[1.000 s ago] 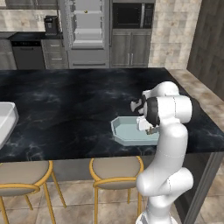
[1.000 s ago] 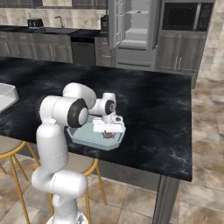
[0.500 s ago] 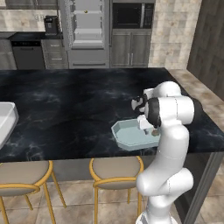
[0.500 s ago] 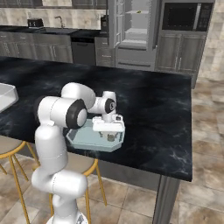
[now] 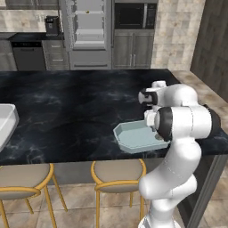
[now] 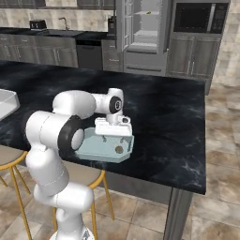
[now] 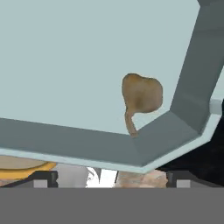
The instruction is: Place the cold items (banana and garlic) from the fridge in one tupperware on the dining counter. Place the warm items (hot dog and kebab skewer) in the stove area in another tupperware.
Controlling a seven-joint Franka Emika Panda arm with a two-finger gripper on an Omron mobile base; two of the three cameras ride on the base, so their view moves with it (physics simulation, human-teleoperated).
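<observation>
A pale blue-grey tupperware [image 5: 133,137] [image 6: 96,151] [image 7: 65,61] sits near the front edge of the dining counter [image 5: 67,102] [image 6: 178,112]. The brown garlic [image 7: 142,94] [image 6: 119,149] lies on its floor, in a corner by the rim. My gripper [image 6: 112,139] [image 7: 111,177] hangs just above the container, open, with nothing between its fingers. Another tupperware [image 5: 6,122] [image 6: 5,101], white, rests at the counter's far left. The fridge [image 5: 89,26] [image 6: 143,28] stands open at the back, showing white shelves.
Yellow-framed stools [image 5: 118,171] [image 6: 4,157] stand under the counter's front edge. A microwave cabinet [image 5: 131,18] [image 6: 197,18] is right of the fridge. Grey base cabinets with a dark appliance front [image 5: 26,55] line the back wall.
The gripper has opened and let go of the garlic, which now lies in the blue-grey tupperware. The arm has lifted the gripper up off it.
</observation>
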